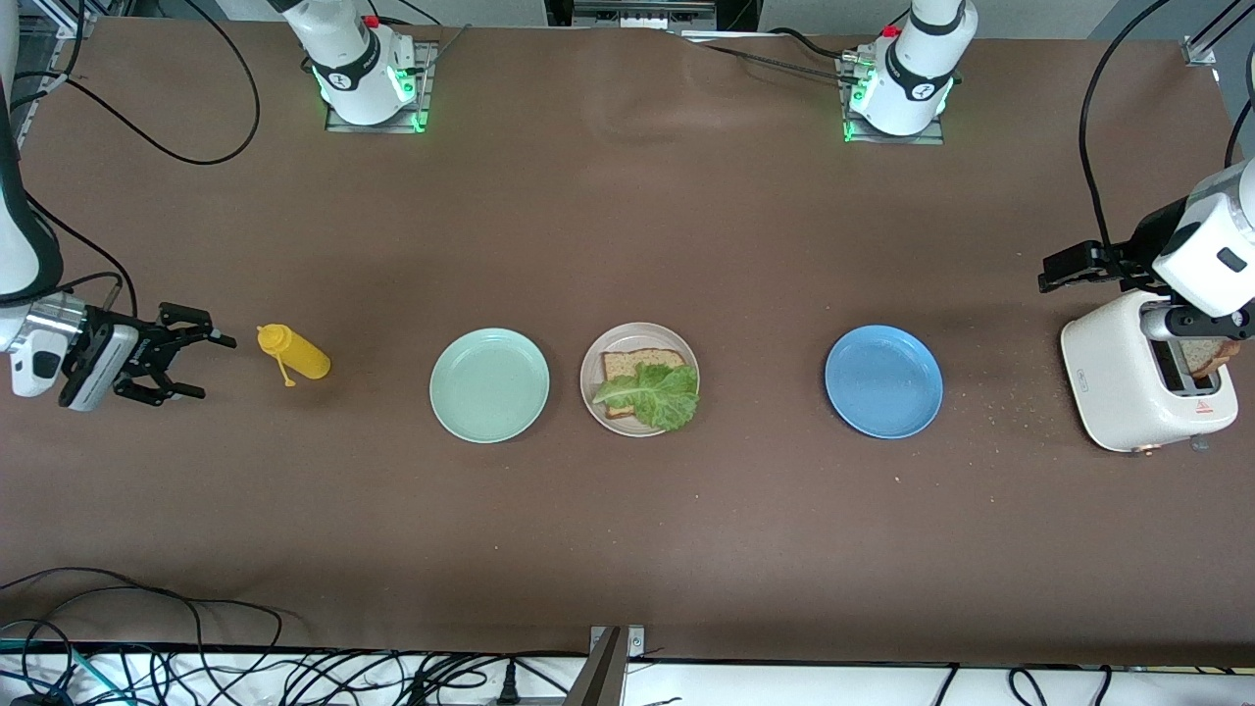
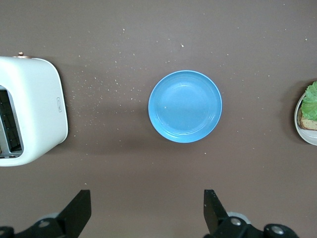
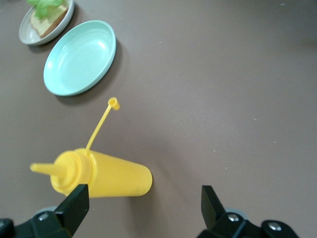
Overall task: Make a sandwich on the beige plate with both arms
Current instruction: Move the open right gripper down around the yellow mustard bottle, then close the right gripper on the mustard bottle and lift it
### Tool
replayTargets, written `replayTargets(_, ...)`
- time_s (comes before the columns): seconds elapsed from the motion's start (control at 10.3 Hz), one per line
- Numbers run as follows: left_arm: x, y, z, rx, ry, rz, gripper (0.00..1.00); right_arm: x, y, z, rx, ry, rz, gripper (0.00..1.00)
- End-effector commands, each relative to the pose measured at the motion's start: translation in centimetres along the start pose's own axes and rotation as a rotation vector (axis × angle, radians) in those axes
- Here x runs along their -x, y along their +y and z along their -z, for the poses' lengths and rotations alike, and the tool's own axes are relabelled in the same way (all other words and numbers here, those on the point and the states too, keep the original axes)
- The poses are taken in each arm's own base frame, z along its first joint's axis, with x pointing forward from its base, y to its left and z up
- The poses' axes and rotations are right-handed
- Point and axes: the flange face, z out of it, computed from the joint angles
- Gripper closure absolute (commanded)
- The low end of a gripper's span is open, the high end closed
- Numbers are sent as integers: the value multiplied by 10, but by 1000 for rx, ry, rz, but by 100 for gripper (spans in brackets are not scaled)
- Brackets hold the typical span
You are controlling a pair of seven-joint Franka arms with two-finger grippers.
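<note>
Lowest in the front view, and so nearest that camera among the dishes, sits the mint green plate (image 1: 489,384), bare inside. Both sets of jaws stand wide and hold nothing. The right gripper (image 1: 181,365) hangs at the right arm's end of the worktop (image 1: 627,549), its fingers (image 3: 74,206) spread just beside a yellow squeeze bottle (image 1: 295,355) that lies on its side with its cap dangling on a strap. The left gripper (image 2: 147,210) hangs over the bare worktop at the left arm's end; in its wrist view its fingers (image 2: 214,207) frame the brown surface near the blue plate (image 1: 883,381), which is bare inside too.

Outward from there, the beige plate (image 1: 595,365) lies between the mint green plate and the blue one, just beside the mint one. On it rests one slice of brown bread (image 1: 635,363) with a ruffled lettuce leaf (image 1: 659,394) laid on top, the leaf reaching the plate's rim.

At the left arm's end stands a white toaster (image 1: 1123,378), with a second bread slice (image 1: 1208,355) sticking up out of its slot. Crumbs (image 1: 1010,402) are scattered on the worktop between toaster and blue plate.
</note>
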Motion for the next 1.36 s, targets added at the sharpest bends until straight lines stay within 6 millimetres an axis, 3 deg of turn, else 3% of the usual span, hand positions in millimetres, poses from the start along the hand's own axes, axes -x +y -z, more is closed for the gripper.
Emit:
replayTargets(0.0, 0, 0, 6, -26, 2, -8, 0, 16, -8, -16, -30, 32, 81, 0)
replayTargets(0.29, 0, 0, 6, -26, 2, -8, 0, 31, -12, -40, -74, 33, 268, 0)
replayTargets(0.58, 0, 0, 6, -26, 2, -8, 0, 41, -12, -58, -105, 41, 342, 0)
replayTargets(1.26, 0, -1, 7, -26, 4, -7, 0, 30, -14, -90, -118, 34, 407, 0)
